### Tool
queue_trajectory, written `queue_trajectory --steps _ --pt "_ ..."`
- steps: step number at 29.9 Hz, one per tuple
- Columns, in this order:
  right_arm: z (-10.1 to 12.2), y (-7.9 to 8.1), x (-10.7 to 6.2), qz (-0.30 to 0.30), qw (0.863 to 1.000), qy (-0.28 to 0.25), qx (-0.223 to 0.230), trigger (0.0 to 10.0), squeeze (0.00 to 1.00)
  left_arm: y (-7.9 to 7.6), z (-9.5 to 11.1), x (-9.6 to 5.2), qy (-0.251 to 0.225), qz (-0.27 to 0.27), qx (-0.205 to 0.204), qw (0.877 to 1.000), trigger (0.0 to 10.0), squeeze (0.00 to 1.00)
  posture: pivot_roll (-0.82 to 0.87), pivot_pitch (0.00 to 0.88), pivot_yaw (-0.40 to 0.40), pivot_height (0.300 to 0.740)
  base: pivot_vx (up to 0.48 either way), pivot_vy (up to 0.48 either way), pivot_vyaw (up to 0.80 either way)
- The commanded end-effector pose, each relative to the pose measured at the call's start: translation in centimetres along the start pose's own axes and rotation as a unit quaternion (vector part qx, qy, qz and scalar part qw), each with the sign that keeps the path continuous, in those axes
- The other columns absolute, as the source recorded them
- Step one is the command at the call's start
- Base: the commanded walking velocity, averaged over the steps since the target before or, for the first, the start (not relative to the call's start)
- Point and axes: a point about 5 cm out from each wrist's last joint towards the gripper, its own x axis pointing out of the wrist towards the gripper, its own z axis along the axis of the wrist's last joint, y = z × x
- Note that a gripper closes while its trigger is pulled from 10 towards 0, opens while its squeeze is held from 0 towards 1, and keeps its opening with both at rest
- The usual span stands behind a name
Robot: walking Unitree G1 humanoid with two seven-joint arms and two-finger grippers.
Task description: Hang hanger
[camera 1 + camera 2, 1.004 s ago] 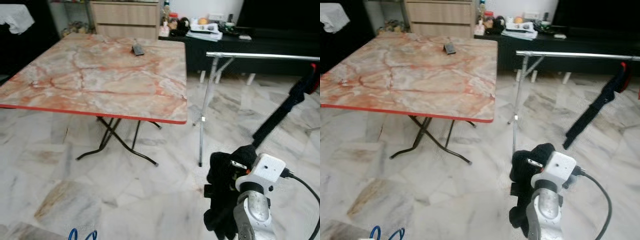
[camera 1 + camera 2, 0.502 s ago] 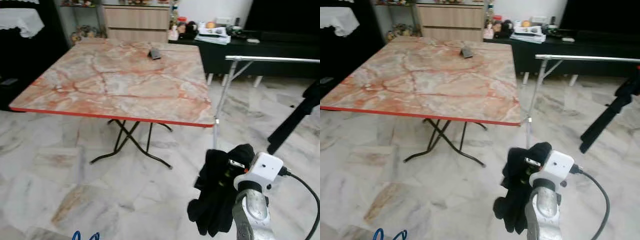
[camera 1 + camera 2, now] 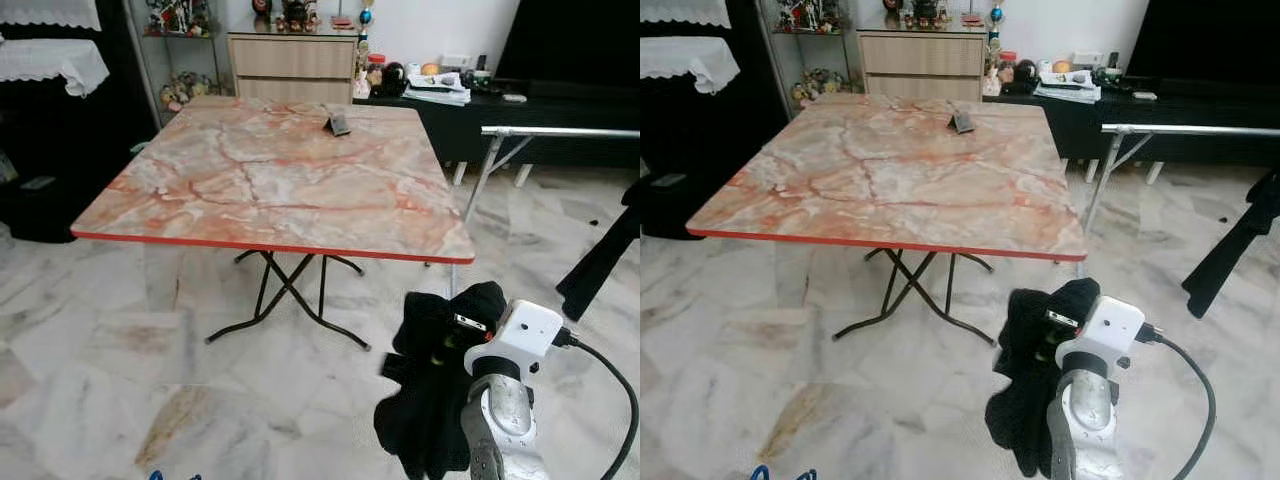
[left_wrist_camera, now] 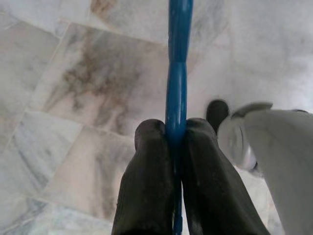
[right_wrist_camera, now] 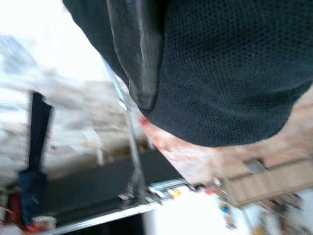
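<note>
Hanger (image 4: 177, 88), blue: pinched between left gripper (image 4: 176, 134) fingers above marble floor (image 3: 120, 380). Right gripper (image 3: 450, 335) under black garment (image 3: 430, 400), finger state indeterminate; table (image 3: 270, 180) beyond.

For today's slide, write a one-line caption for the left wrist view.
Left tool shut on a blue hanger, held over the marble floor.

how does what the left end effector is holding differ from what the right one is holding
The left end effector is shut on a thin, rigid blue hanger that runs straight between its fingers. The right end effector carries a bulky, limp black garment that drapes down over it and leaves one finger in view. The hanger is held low over the floor; the garment is held up in front, near the table edge. Both are off the ground.
</note>
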Motion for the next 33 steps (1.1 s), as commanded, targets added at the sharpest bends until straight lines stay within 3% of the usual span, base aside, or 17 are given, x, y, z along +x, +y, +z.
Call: queue_trajectory --steps 1,8,33 --pt "0.9 0.9 0.2 0.013 1.0 -0.024 0.007 10.0 0.0 1.0 -0.2 -0.2 0.008 0.007 0.008 1.0 10.0 0.0 0.05 0.0 0.004 0.74 0.0 0.322 0.0" --pt "0.9 1.2 0.4 0.016 1.0 -0.025 0.009 10.0 0.0 1.8 0.2 -0.2 0.006 0.011 0.013 1.0 10.0 0.0 0.06 0.0 -0.003 0.74 0.0 0.124 0.0" --pt "1.5 1.3 1.0 0.015 0.999 -0.037 0.012 10.0 0.0 2.3 -0.2 -0.4 0.007 0.006 0.005 1.0 10.0 0.0 0.06 0.0 0.006 0.74 0.0 0.0 0.0"
